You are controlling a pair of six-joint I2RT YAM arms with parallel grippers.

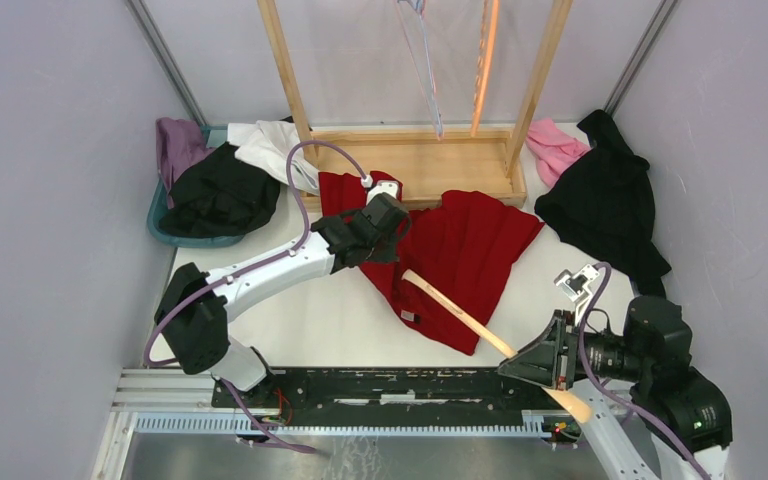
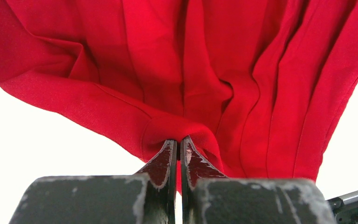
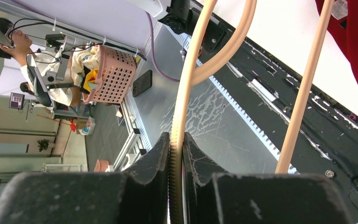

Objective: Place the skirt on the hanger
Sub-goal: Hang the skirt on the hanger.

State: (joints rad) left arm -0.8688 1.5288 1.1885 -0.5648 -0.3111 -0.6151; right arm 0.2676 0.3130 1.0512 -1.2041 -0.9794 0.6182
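Observation:
A red pleated skirt (image 1: 470,245) lies spread on the white table in front of the wooden rack. My left gripper (image 1: 385,213) sits at its left edge, shut on a fold of the skirt's waistband. In the left wrist view the skirt (image 2: 191,70) fills the frame and the red cloth bunches over the closed gripper (image 2: 180,140). A tan hanger (image 1: 460,312) slants from the skirt's lower edge toward the near right. My right gripper (image 1: 522,362) is shut on it. The right wrist view shows the hanger's (image 3: 186,84) ribbed arm pinched in that gripper (image 3: 177,135).
A wooden rack (image 1: 410,165) stands at the back with a clear hanger (image 1: 422,70) and an orange hanger (image 1: 487,60) on it. A teal bin (image 1: 160,228) with dark and purple clothes sits back left. A black garment (image 1: 605,205) and a pink one (image 1: 555,145) lie back right.

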